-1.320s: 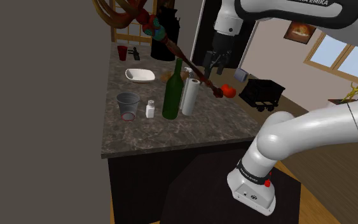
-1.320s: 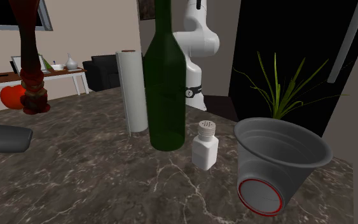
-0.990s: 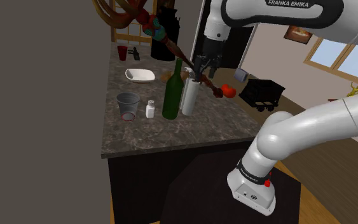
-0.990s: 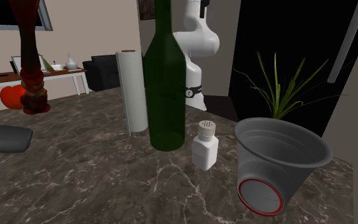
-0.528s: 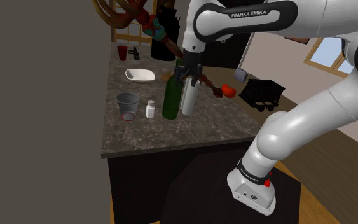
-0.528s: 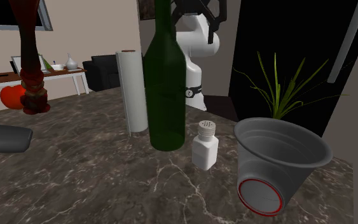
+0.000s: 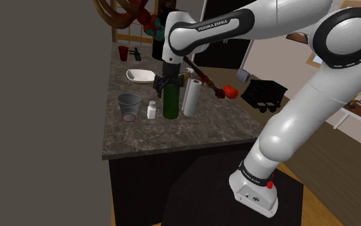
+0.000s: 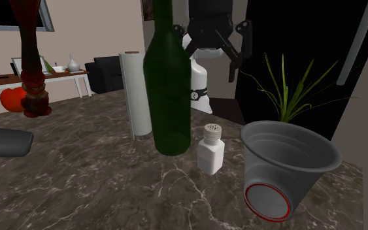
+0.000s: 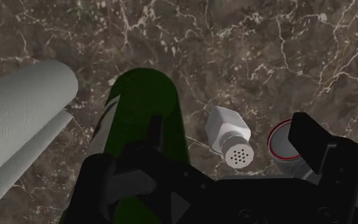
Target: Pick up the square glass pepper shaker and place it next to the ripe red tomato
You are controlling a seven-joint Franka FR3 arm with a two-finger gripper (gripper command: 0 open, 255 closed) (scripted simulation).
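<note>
The pepper shaker is a small white square bottle with a perforated cap, standing on the dark marble counter between a tall green bottle and a grey cup. In the shoulder view the shaker stands well apart from the red tomato, which lies at the counter's far right. My gripper hangs open above the bottle and shaker. From the wrist the shaker lies below the open gripper, one finger over the bottle.
A white paper-towel roll stands right of the green bottle. A long dark red wooden piece slants over the counter toward the tomato. A white bowl and a red cup sit further back. The grey cup is left of the shaker.
The arm has swung from near the tomato toward the shoulder view's left, and the gripper now hangs over the bottle and shaker. The green bottle leans slightly compared with before.
</note>
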